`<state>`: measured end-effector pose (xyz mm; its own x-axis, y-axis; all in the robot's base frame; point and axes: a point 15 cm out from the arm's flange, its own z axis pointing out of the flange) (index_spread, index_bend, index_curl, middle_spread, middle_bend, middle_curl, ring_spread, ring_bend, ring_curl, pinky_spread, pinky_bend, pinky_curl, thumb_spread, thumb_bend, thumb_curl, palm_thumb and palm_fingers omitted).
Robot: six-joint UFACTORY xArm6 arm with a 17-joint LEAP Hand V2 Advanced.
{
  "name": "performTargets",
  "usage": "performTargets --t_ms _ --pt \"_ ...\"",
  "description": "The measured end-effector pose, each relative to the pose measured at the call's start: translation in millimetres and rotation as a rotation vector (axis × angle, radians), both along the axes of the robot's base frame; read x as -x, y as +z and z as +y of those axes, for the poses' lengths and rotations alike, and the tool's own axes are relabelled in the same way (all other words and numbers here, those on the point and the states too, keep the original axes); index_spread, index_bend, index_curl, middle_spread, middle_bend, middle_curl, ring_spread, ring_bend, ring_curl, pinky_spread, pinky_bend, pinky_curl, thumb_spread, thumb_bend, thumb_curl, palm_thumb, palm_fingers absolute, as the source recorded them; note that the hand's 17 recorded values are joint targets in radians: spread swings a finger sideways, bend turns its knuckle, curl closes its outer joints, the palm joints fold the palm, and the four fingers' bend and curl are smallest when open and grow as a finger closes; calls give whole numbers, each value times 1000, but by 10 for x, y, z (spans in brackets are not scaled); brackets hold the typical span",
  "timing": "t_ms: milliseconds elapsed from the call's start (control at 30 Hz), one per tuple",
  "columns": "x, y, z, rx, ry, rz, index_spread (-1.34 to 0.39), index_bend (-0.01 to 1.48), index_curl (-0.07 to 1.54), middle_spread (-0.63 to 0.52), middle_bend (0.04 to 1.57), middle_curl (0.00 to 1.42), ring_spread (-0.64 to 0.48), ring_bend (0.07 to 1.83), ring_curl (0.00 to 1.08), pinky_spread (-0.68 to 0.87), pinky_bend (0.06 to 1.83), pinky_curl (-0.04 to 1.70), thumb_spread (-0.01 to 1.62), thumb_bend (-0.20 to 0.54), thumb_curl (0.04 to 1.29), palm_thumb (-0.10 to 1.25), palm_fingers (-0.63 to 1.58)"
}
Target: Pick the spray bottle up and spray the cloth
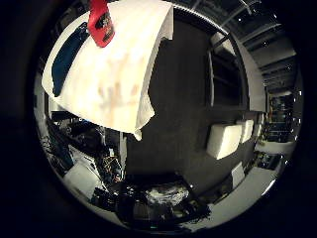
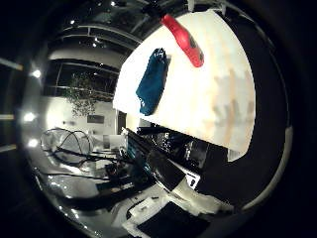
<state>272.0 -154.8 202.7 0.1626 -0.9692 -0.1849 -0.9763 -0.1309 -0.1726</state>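
- The spray bottle is red and stands on a table draped with a white cover. It sits toward the far part of that surface, not held by anything.
- The cloth is dark blue and lies crumpled on the same white cover. Taking the bottle as the clock's centre in the thumb-side view, the cloth is at about seven o'clock, near the bottle but not touching it.
- That spacing suits the task, in my judgement. The bottle has free room around it for fingers to close on, and the cloth is close enough that a lifted bottle would need only a short turn to aim at it.
- No part of the hand shows in either palm view, so I cannot tell whether it is open or closed.
- Both task items look small and sit in the upper half of each view, which suggests the palm is well apart from the table. I judge that the approach to the bottle is not yet made.
- The white cover hangs over the table edge, with a corner drooping toward the dark floor. I would keep the reach clear of that overhang, to avoid dragging the cover and tipping the bottle.
- The nozzle end is hard to make out here; its facing is possibly away from the cloth, but I would not rely on that.
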Motion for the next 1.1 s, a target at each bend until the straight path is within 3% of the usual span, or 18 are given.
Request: performTargets --t_ms 400,567,1100 --pt "-282 51 -510 28 -82 -42 -257 154 266 49 200 349 190 329 253 376 266 319 1044 -24 275 403 153" --pt "-370 29 -654 -42 -138 -44 -243 144 257 49 198 347 189 346 256 367 280 323 1046 -28 273 394 137" --pt "-889 -458 -382 -283 -139 -87 -189 146 240 90 199 336 174 401 261 355 373 332 934 -34 274 247 53"
